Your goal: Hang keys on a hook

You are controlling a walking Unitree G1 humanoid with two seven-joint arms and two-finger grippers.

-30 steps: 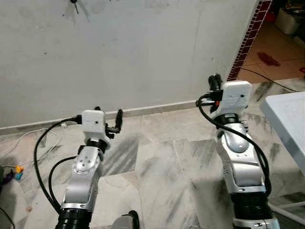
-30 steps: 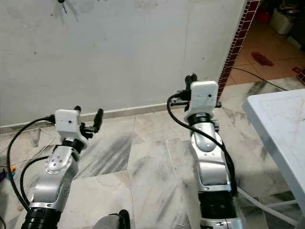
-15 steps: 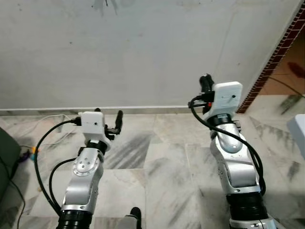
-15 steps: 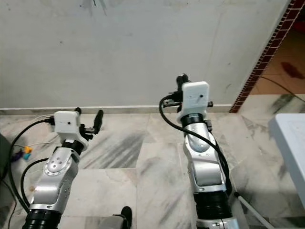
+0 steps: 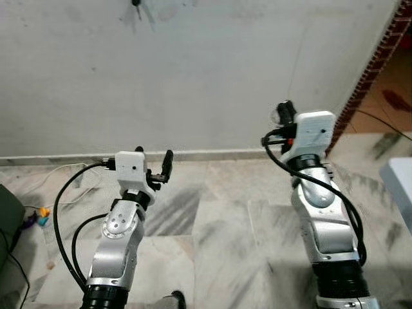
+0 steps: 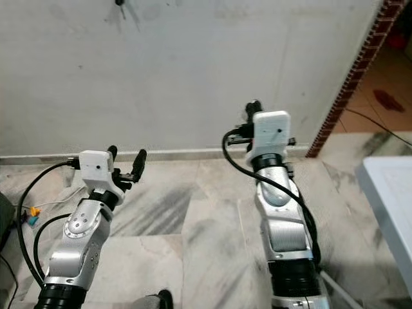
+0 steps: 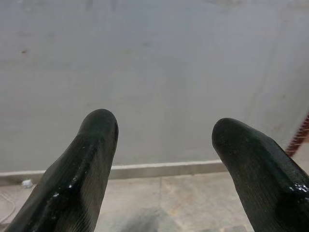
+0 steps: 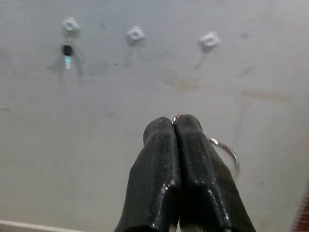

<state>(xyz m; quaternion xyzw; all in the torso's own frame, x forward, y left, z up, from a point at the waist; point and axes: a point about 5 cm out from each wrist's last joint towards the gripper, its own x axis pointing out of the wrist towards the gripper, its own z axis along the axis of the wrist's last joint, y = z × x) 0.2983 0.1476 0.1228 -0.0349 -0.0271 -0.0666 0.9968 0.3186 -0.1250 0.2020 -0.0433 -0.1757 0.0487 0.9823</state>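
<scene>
Keys are what your right gripper (image 8: 175,126) should be carrying, but you can make out just a thin metal key ring (image 8: 226,152) poking out beside the black fingers (image 8: 159,169), which are pressed tightly together on it. That gripper is raised in front of the pale plaster wall (image 5: 212,71), its wrist camera looking at three small white hooks (image 8: 135,34) set in a row. The first hook (image 8: 70,24) in that row already has a small dark item (image 8: 67,50) hanging from it; the other two are bare. The gripper is well apart from all of them.

Your left gripper (image 7: 161,140) is held low, with its two fingertips (image 7: 99,128) spread wide and nothing between them, facing the foot of the wall and its skirting strip (image 5: 212,154).

Below both arms you have grey-veined marble floor tiles (image 5: 219,225). A brick-edged doorway (image 5: 373,61) opens on your right, a white table corner (image 6: 393,193) sits near the right arm, and loose cables (image 5: 64,170) trail across the floor on your left.
</scene>
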